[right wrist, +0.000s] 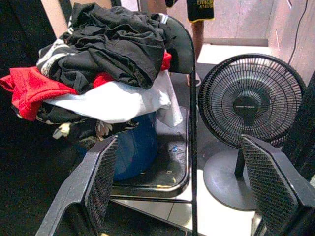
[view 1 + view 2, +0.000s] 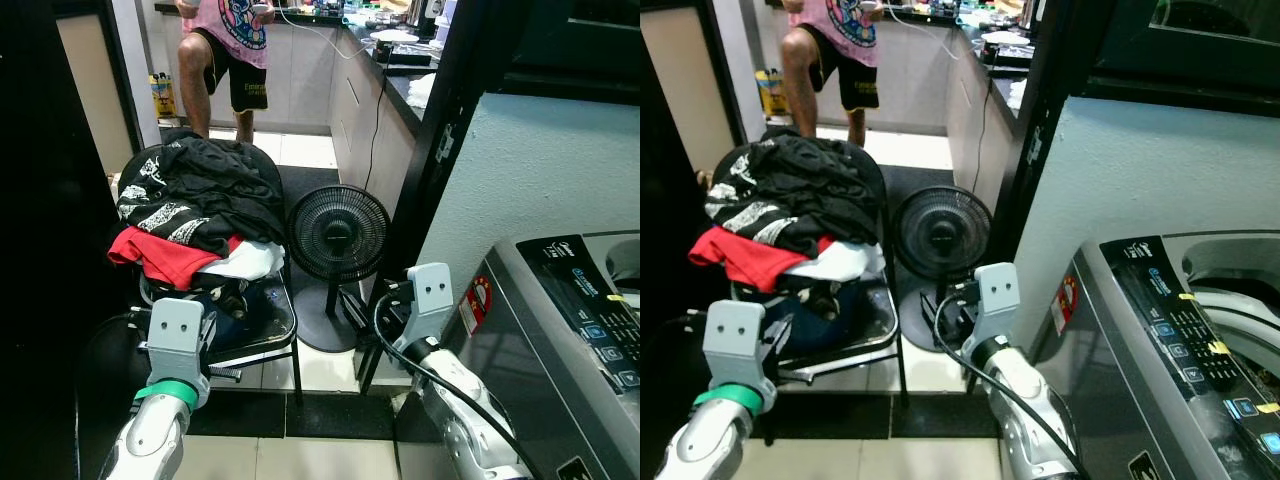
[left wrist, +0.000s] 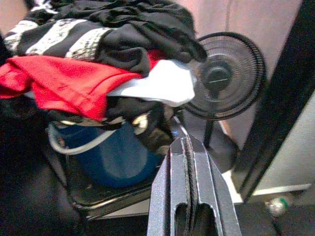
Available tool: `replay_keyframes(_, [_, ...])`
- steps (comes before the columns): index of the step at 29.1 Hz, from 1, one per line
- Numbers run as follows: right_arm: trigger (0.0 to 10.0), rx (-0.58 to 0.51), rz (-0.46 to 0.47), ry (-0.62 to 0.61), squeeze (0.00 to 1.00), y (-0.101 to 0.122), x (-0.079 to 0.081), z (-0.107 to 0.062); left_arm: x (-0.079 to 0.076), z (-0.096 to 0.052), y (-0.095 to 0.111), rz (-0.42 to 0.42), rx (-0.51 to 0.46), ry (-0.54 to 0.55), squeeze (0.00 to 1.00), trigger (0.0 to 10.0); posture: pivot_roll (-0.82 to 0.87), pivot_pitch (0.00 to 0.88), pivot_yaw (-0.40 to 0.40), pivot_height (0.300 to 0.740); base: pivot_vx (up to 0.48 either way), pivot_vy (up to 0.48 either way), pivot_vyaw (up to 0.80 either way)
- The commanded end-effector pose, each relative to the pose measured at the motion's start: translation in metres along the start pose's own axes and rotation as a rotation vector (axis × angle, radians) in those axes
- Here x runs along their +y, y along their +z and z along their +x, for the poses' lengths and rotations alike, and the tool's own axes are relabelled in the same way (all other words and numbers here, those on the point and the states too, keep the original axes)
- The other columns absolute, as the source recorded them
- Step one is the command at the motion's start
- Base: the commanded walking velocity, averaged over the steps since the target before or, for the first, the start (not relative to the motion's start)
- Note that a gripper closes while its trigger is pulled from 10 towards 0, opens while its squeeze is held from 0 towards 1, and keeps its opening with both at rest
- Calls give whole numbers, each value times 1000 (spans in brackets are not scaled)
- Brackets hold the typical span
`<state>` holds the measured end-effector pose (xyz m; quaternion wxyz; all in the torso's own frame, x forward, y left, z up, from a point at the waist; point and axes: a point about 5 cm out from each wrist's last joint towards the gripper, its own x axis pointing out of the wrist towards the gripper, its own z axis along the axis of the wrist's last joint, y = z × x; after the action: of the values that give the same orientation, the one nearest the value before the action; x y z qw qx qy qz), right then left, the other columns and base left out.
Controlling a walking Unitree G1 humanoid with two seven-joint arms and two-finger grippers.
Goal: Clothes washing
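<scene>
From the left eye view, the clothes (image 2: 195,205) sit heaped on a blue bucket (image 2: 232,322) that stands on a black chair (image 2: 268,330), just left of a standing fan (image 2: 338,235). The washing machine (image 2: 560,330) stands well apart at the right, its control panel facing up. The left hand (image 2: 178,335) hovers low before the chair and the right hand (image 2: 428,290) is raised between fan and machine. A person (image 2: 228,50) stands behind in the kitchen, beside the dark worktop (image 2: 398,75).

The right eye view shows the machine's tub open at the far right; what lies in it, if anything, is too dim to tell.

In the left wrist view, the left hand (image 3: 189,191) has its two fingers pressed together, empty, pointing at the bucket under a red garment (image 3: 64,81) and a white one (image 3: 160,81). The likely risk: the heap overhangs the bucket rim, so a pull at one loose piece could drag the rest to the floor or tip the bucket off the seat.

In the right wrist view, the right hand (image 1: 189,182) has its fingers spread wide, holding nothing, facing chair and fan. A sweep toward the pile could knock the fan, or snag its cable.

The bucket's inside is hidden by the black garments on top.
</scene>
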<state>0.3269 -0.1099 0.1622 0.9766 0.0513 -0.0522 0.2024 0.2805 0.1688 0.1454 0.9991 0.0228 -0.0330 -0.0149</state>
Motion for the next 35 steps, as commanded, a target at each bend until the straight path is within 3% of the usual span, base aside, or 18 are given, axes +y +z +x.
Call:
replay_keyframes(1, [10000, -21, 11, -5, 0, 4, -1, -1, -1, 2, 3, -17, -15, -7, 0, 10000, 15, 31, -15, 740, 337, 0, 0])
replay_keyframes(13, [10000, -17, -40, 42, 0, 5, 5, 3, 1, 4, 7, -14, -29, -2, 0, 10000, 24, 32, -13, 740, 351, 0, 67])
replay_keyframes(17, [10000, -25, -32, 52, 0, 6, 7, 4, 2, 4, 8, -11, -31, -2, 0, 10000, 27, 32, -7, 740, 356, 0, 800])
replay_keyframes(35, [10000, -42, -27, 42, 0, 11, 7, 4, 2, 8, 11, -20, -39, -19, 0, 10000, 21, 39, 13, 740, 370, 0, 0])
